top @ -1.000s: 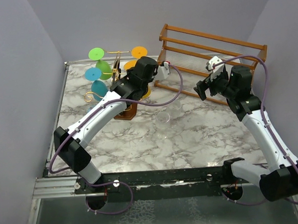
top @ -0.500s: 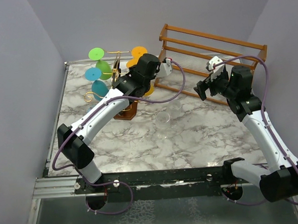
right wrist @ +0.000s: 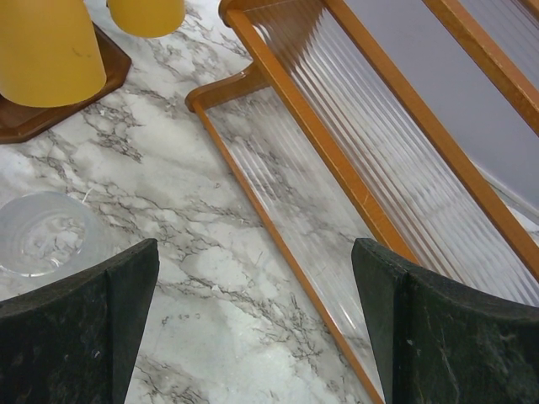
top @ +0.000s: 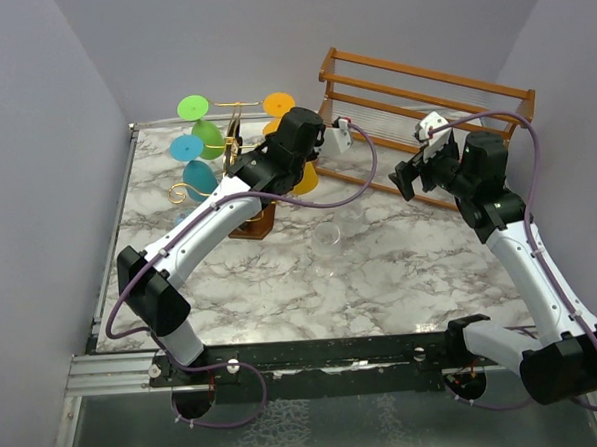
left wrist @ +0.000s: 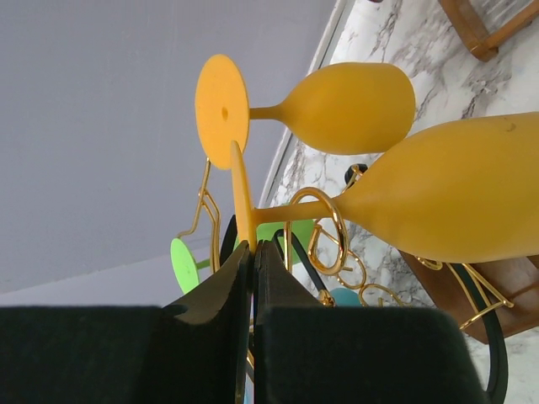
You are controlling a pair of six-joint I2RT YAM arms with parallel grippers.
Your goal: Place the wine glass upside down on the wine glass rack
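Note:
The wine glass rack (top: 236, 137) is a gold wire stand on a dark wooden base (top: 257, 222), at the table's back left. Green, blue and orange glasses hang on it. My left gripper (top: 265, 157) is at the rack, shut on the foot of a yellow-orange wine glass (left wrist: 455, 194). In the left wrist view its fingertips (left wrist: 253, 252) pinch the foot's edge, and the stem passes through a gold wire loop (left wrist: 324, 231). A second orange glass (left wrist: 345, 108) hangs beyond. My right gripper (top: 402, 183) is open and empty above the table; its fingers (right wrist: 76, 328) frame bare marble.
A large brown wooden slatted rack (top: 423, 112) stands at the back right, right beside my right gripper, and fills the right wrist view (right wrist: 354, 168). A clear glass (top: 327, 234) stands mid-table, also in the right wrist view (right wrist: 42, 234). Walls close off the left, back and right.
My left wrist has shifted a little right and back at the rack, carrying the yellow-orange glass with it. The right arm has not moved.

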